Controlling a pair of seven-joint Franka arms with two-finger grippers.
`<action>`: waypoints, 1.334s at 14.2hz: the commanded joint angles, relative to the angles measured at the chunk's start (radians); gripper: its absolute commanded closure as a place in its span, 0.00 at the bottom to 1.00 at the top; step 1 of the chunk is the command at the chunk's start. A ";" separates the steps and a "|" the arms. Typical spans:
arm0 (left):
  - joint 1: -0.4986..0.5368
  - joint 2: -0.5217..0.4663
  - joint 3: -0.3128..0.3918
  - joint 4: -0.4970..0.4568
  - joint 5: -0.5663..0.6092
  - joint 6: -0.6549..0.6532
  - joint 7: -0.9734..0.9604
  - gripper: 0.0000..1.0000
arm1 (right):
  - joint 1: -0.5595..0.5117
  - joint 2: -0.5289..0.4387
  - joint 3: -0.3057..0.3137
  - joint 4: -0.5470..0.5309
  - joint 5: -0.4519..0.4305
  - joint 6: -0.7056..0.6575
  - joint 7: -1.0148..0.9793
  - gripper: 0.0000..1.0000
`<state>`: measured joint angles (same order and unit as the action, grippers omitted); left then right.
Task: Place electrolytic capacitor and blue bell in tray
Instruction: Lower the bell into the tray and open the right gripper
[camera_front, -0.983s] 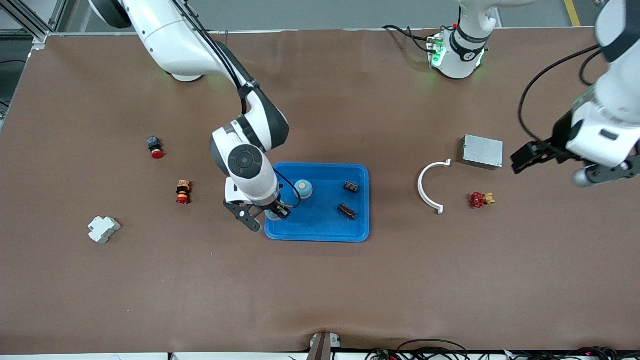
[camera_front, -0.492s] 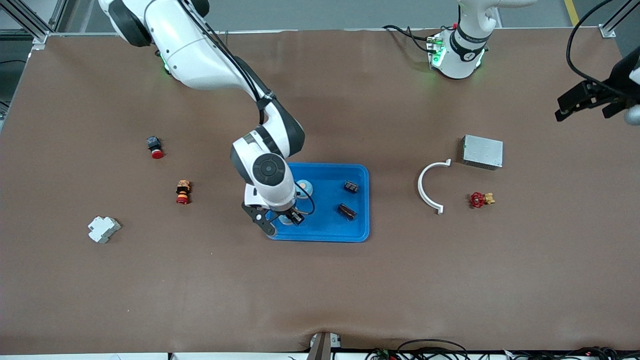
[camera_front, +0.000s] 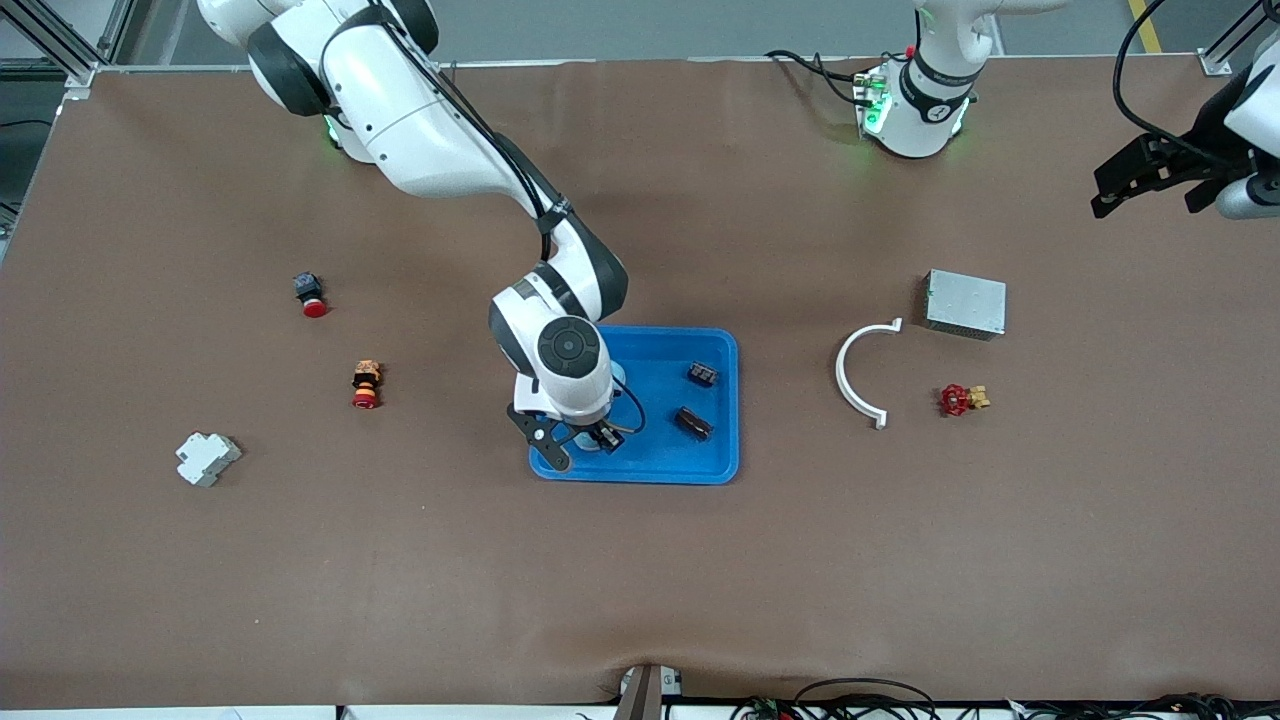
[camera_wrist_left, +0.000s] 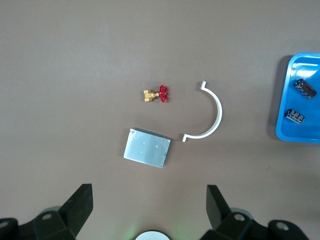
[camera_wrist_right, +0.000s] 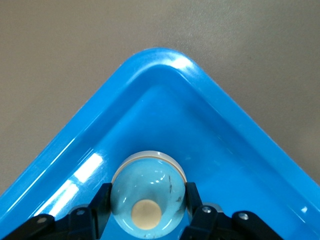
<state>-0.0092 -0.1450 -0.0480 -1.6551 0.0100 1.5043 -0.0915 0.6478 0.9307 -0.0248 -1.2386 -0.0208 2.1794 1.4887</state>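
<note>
The blue tray (camera_front: 660, 462) lies mid-table. My right gripper (camera_front: 585, 440) is shut on a pale blue bell (camera_wrist_right: 147, 192) with a tan button on top. Its fingers (camera_wrist_right: 102, 200) press on both sides of the dome. The bell is over the tray's (camera_wrist_right: 200, 125) corner nearest the front camera, toward the right arm's end. I cannot tell whether it touches the floor. Two dark electrolytic capacitors (camera_front: 703, 374) (camera_front: 693, 422) lie in the tray, also seen in the left wrist view (camera_wrist_left: 305, 87) (camera_wrist_left: 295, 116). My left gripper (camera_front: 1145, 195) hangs open and empty (camera_wrist_left: 150, 210) high over the left arm's end.
A white half-ring (camera_front: 862, 372), a metal box (camera_front: 965, 304) and a red valve (camera_front: 960, 399) lie toward the left arm's end. A red-capped button (camera_front: 310, 295), a red and orange part (camera_front: 366, 385) and a white block (camera_front: 207, 458) lie toward the right arm's end.
My right arm carried the bell from the tray's rim to over its corner. My left gripper pulled away from beside the metal box and rose toward the table's edge.
</note>
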 joint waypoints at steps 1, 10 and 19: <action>0.006 -0.015 -0.001 -0.023 0.001 0.030 0.029 0.00 | 0.013 0.026 -0.009 0.041 -0.013 0.005 0.038 1.00; 0.003 -0.025 -0.026 -0.034 0.002 0.020 0.055 0.00 | 0.013 0.034 -0.009 0.037 -0.013 0.011 0.067 1.00; 0.005 -0.022 -0.076 -0.034 -0.002 0.010 -0.013 0.00 | 0.009 0.017 -0.007 0.036 -0.015 0.036 0.059 0.00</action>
<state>-0.0118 -0.1457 -0.1031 -1.6726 0.0100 1.5162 -0.0838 0.6545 0.9485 -0.0250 -1.2328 -0.0221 2.2315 1.5406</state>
